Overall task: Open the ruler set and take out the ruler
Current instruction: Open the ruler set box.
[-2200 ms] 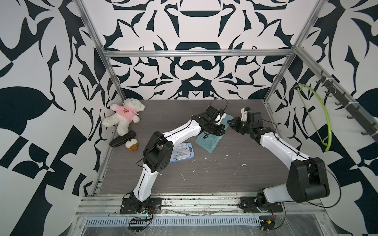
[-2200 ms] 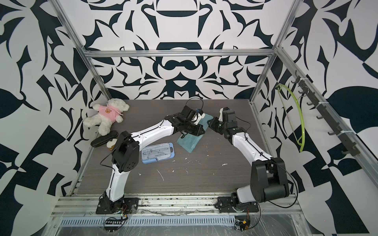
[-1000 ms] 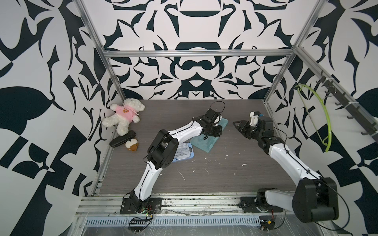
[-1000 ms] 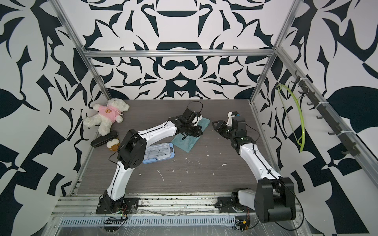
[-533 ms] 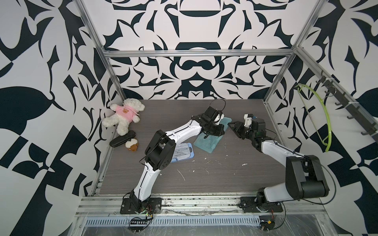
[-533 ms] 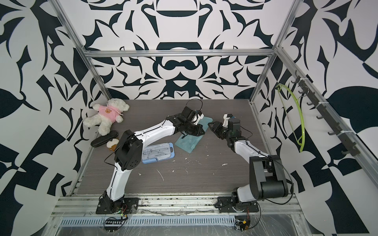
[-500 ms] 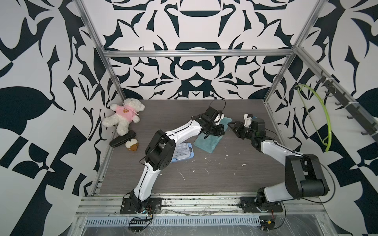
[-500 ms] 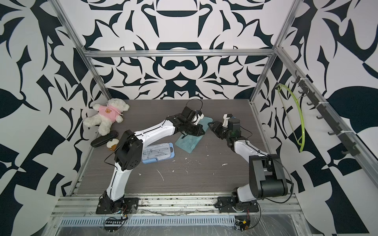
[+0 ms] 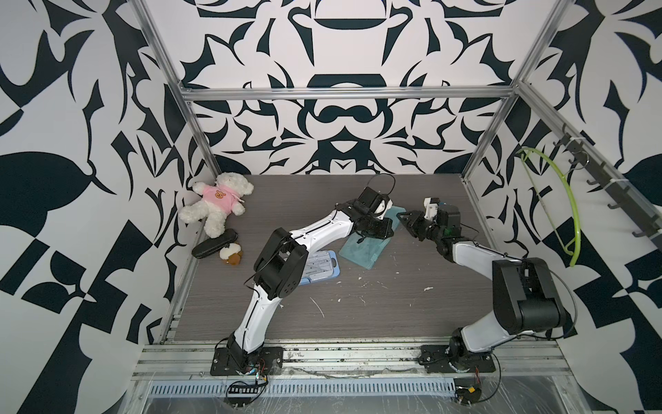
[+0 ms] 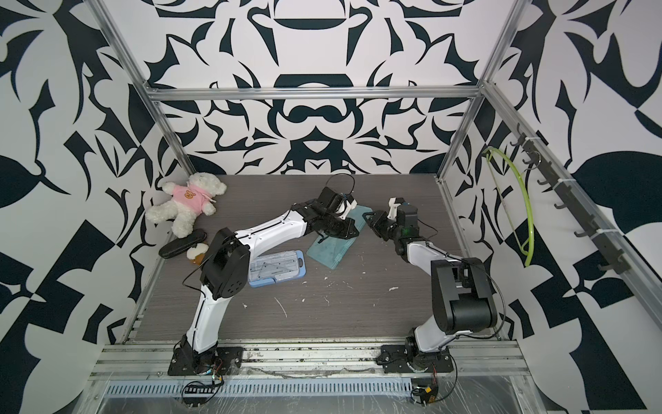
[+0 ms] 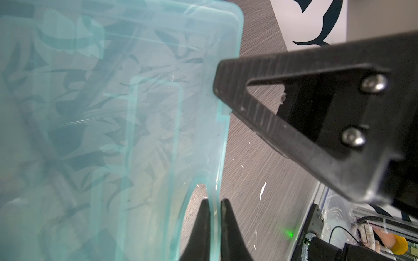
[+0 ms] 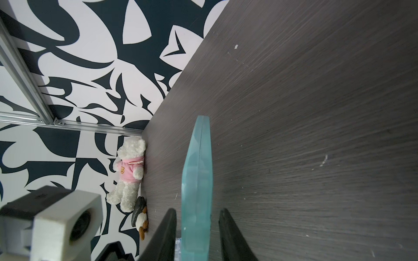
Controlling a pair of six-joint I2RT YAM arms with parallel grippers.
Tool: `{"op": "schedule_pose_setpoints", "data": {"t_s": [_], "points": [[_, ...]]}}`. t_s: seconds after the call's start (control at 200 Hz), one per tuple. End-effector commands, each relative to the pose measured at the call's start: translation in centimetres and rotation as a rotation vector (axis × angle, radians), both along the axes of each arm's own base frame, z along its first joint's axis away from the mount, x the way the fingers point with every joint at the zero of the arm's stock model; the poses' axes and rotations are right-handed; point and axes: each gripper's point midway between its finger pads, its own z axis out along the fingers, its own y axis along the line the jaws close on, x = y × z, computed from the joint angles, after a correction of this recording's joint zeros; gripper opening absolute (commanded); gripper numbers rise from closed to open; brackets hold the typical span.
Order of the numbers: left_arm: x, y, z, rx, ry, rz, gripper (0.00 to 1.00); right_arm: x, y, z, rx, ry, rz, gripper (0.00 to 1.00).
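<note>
Top view: right gripper [image 9: 404, 219] nearer case [image 9: 361, 247]

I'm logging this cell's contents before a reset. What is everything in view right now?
teal case: one, translucent teal, far middle of the table
blue case: one, blue with clear lid, by the left arm, set squares inside
teddy bear: one, white with pink top, far left corner
black pouch: one, black, beside the bear
small plush: one, white and brown, beside the pouch
hanger: one, lime green, on the right wall's hook rail
scraps: several, white, scattered
table: one, dark wood grain
left gripper: black, shut on the teal case's edge
right gripper: black, open, astride the case
</note>
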Motion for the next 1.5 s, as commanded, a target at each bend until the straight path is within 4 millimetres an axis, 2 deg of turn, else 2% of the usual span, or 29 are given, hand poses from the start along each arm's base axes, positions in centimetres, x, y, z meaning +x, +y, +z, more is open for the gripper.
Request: {"op": "schedule_pose_setpoints", "data": {"t_s": [0.0,0.18,0.49,0.975,1.21,1.375,1.495], "points": [[-0.1,-0.6,1.2,-0.035,-0.01,-0.02,0.0,1.2,0.3,2.8,0.019,-0.081,0.008,0.3],[0.0,-0.7,0.9,-0.033,-0.007,-0.019,0.0,1.3,0.5,2.7,0.023,-0.077,0.012,0.22],[0.2,-0.7,0.5,-0.029,-0.008,-0.015,0.0,0.9,1.0,2.4,0.036,-0.064,0.024,0.19],[0.2,-0.8,0.1,-0.025,-0.006,-0.014,0.0,0.2,1.1,2.5,0.035,-0.058,0.023,0.25],[0.4,-0.7,-0.3,-0.012,-0.009,-0.008,0.0,0.1,1.3,2.7,0.049,-0.052,0.025,0.15],[0.8,-0.3,-2.1,0.034,-0.016,0.01,0.0,-0.1,1.4,3.2,0.039,-0.036,0.031,0.0],[1.3,0.2,-3.8,0.077,-0.021,0.032,0.0,-0.4,1.3,3.8,0.021,-0.018,0.034,0.0]]}}
